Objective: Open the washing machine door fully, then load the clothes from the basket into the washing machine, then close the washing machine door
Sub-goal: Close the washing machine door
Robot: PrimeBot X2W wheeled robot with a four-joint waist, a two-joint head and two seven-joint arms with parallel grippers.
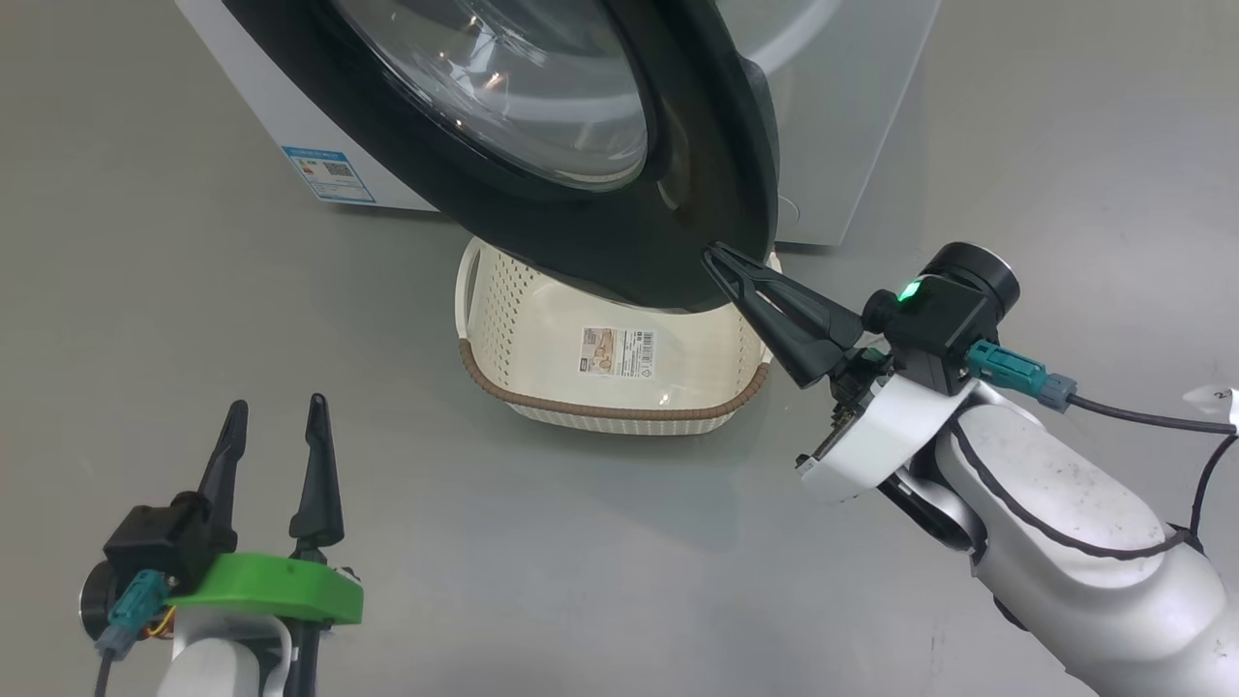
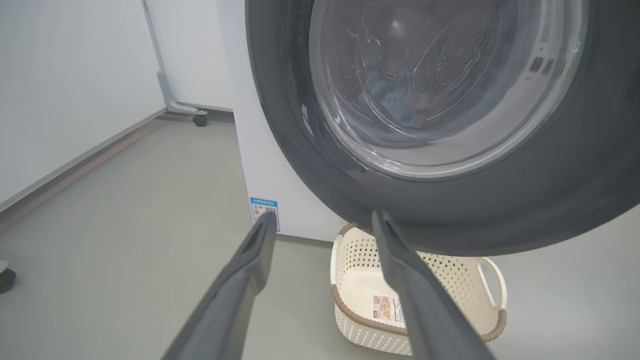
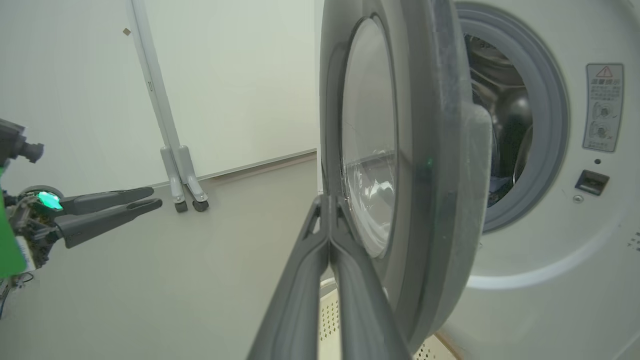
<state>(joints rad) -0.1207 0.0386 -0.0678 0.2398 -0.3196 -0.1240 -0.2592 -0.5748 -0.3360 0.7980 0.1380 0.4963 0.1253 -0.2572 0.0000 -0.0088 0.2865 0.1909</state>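
The washing machine (image 1: 852,116) stands with its black, glass-centred door (image 1: 600,242) swung partly open over the basket (image 1: 503,290). The cream basket holds nothing but a barcode sticker on its floor. My right gripper (image 1: 716,254) is shut with nothing in it, its tip against the door's outer face near the lower rim. The right wrist view shows the same shut fingers (image 3: 327,200) beside the door (image 3: 440,150), with the grey gasket (image 3: 550,110) behind. Light-blue clothes (image 2: 395,95) lie in the drum, seen through the glass. My left gripper (image 1: 276,407) hangs open and empty at the lower left.
A grey floor surrounds the machine. A white panel stand on castors (image 3: 175,175) stands against the wall, left of the machine. A blue label (image 1: 327,174) sits low on the washer front. Open floor lies between my two arms, in front of the basket.
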